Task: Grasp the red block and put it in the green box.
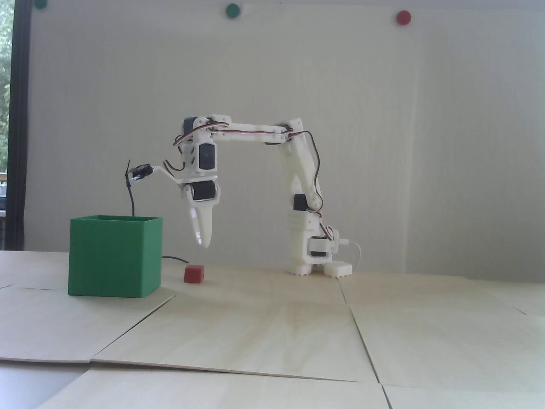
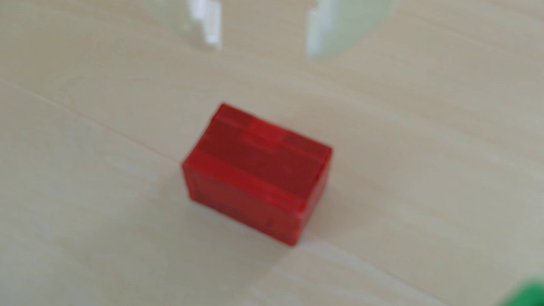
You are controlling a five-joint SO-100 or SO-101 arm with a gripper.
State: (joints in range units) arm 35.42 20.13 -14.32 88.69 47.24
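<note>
The red block [image 1: 194, 273] is a small cube resting on the wooden table, just right of the green box [image 1: 115, 255]. My white gripper [image 1: 203, 243] points straight down and hangs a little above the block, slightly to its right. In the wrist view the red block [image 2: 256, 173] lies in the middle of the picture, below the gripper [image 2: 263, 48]. The two blurred white fingers stand apart with only bare table between them. A corner of the green box [image 2: 530, 294] shows at the bottom right.
The arm's base [image 1: 315, 255] stands at the back of the table, right of the block. A black cable [image 1: 130, 191] rises behind the box. Round green dots [image 1: 232, 10] and a red dot [image 1: 403, 17] are stuck on the wall. Seams [image 1: 357, 324] run between the plywood panels.
</note>
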